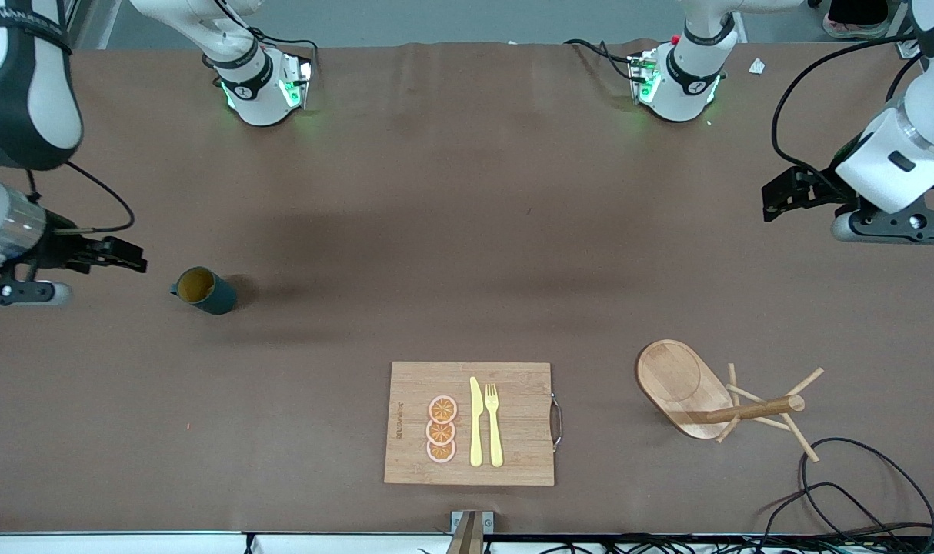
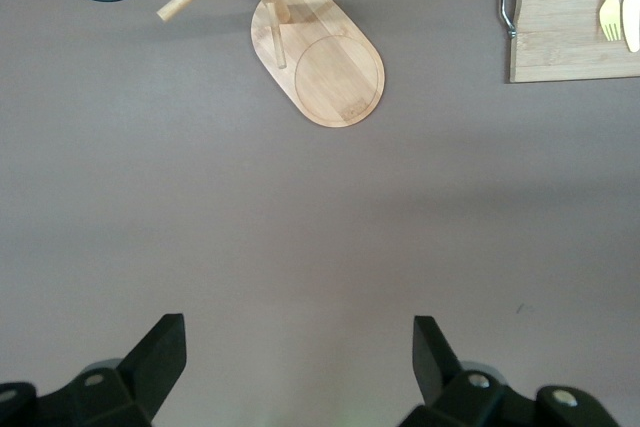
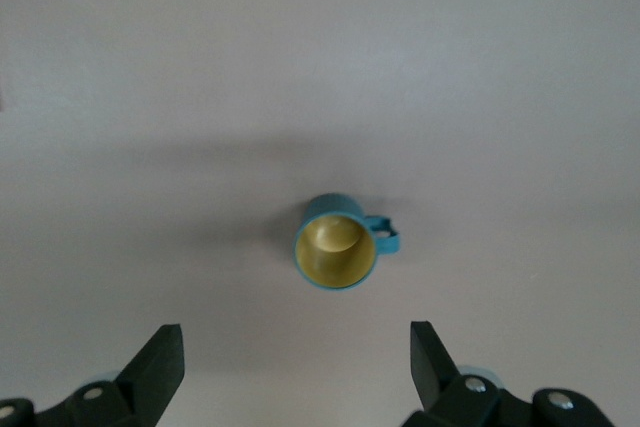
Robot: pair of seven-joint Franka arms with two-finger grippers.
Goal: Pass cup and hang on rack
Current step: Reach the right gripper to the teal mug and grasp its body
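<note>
The dark teal cup (image 1: 204, 290) with a yellow inside stands upright on the table toward the right arm's end; in the right wrist view the cup (image 3: 335, 247) shows its loop handle to one side. My right gripper (image 1: 131, 258) is open and empty beside the cup, apart from it, and it also shows in the right wrist view (image 3: 295, 347). The wooden rack (image 1: 678, 377) stands on its oval base toward the left arm's end, and the left wrist view shows it too (image 2: 330, 72). My left gripper (image 1: 776, 197) is open and empty over bare table, as its wrist view shows (image 2: 298, 342).
A wooden cutting board (image 1: 521, 415) with a yellow knife, a yellow fork and three orange slices lies near the table's front edge, between cup and rack. Black cables (image 1: 859, 492) lie nearer the front camera than the rack. Both arm bases stand along the table's back edge.
</note>
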